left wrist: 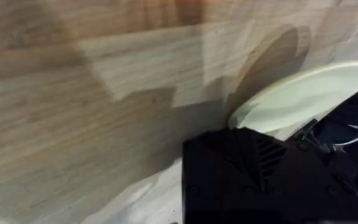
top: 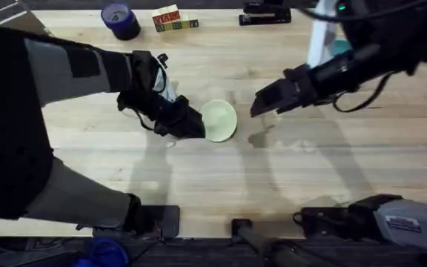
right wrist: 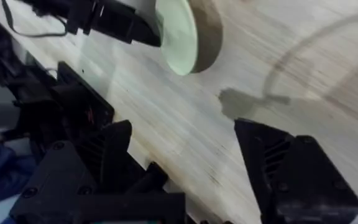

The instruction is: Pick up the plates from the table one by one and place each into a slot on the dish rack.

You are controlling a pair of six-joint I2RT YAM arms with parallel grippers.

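Pinching a pale cream-yellow plate (top: 219, 119) by its rim, left gripper (top: 191, 124), right gripper (top: 262, 104) spread wide.

Nothing here can really be read. The toy blocks (top: 173, 18) at the far edge of the counter (top: 310, 163) carry coloured letters — too small to make out — and a white label (top: 404, 223) on the grey housing near the right arm's base is just as illegible.
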